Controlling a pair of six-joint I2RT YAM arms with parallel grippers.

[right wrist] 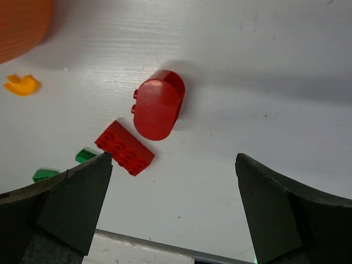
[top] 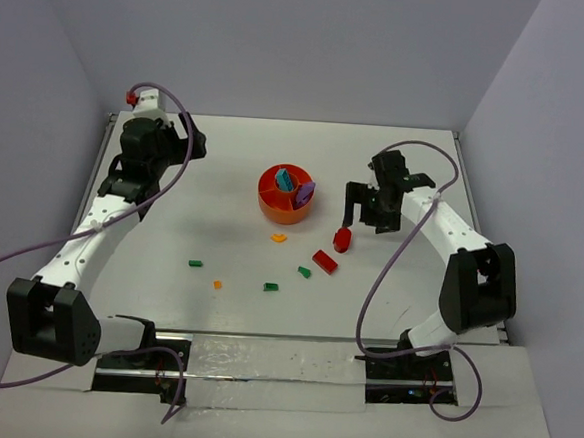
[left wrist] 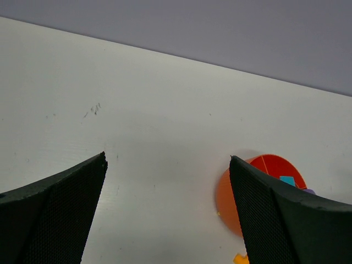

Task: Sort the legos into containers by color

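The orange divided bowl (top: 273, 208) stands mid-table with a teal block (top: 286, 180) and a purple block (top: 304, 191) inside. A red round piece (top: 342, 240) and a red brick (top: 324, 261) lie to its right front. Orange bits (top: 279, 238) (top: 217, 284) and green bits (top: 196, 264) (top: 271, 287) (top: 304, 273) are scattered in front. My right gripper (top: 360, 216) is open and empty just above the red round piece (right wrist: 158, 104), with the red brick (right wrist: 124, 147) by its left finger. My left gripper (top: 189, 140) is open and empty at the far left, apart from the bowl (left wrist: 225, 198).
Grey walls close the table at the back and sides. The table's near edge runs below my right gripper (right wrist: 173, 157) in the right wrist view. My left gripper (left wrist: 168, 157) hangs over bare white table. Purple cables loop off both arms.
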